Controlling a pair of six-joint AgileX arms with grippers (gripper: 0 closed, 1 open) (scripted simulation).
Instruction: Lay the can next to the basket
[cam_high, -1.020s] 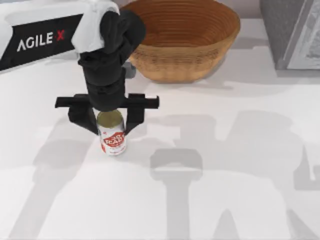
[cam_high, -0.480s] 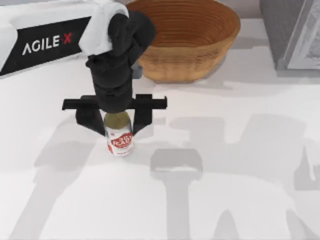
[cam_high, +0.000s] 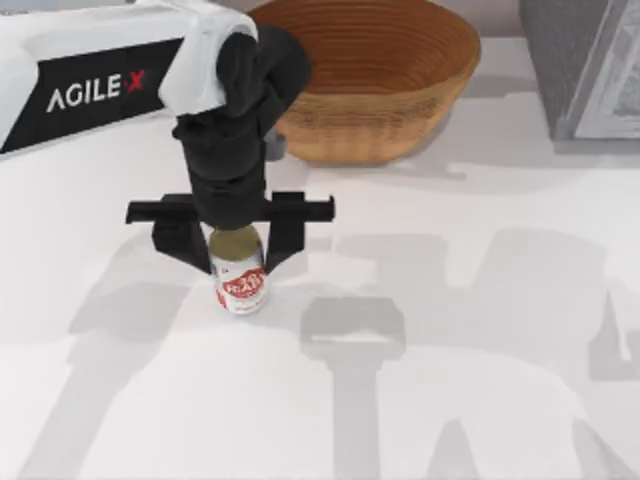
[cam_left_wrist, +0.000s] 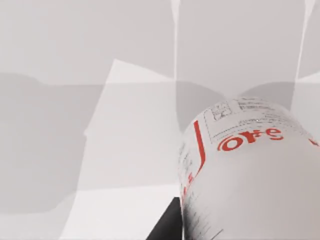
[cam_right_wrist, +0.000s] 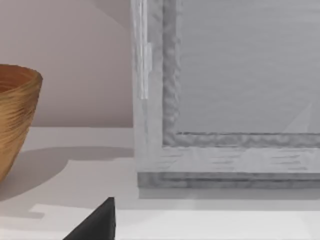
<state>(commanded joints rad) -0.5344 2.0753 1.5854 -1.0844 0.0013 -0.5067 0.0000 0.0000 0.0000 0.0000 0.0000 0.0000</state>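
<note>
The can (cam_high: 241, 283), white-labelled with red lettering and a dull gold top, stands upright in front of the basket and a little left of it, a short gap away. My left gripper (cam_high: 232, 245) comes down over it, shut on the can, with one black finger on each side. In the left wrist view the can (cam_left_wrist: 250, 175) sits very close. The basket (cam_high: 360, 130), a wide tan woven bowl, is at the back centre of the table; its wall (cam_right_wrist: 15, 115) also appears in the right wrist view. A dark tip of my right gripper (cam_right_wrist: 95, 225) juts in there.
A grey box (cam_high: 585, 70) stands at the back right corner, right of the basket, and looms close in the right wrist view (cam_right_wrist: 225, 100). White tabletop stretches across the front and right, crossed by arm shadows.
My left gripper carried the can a little to the right over the last second, then almost stopped. The basket and grey box have not moved.
</note>
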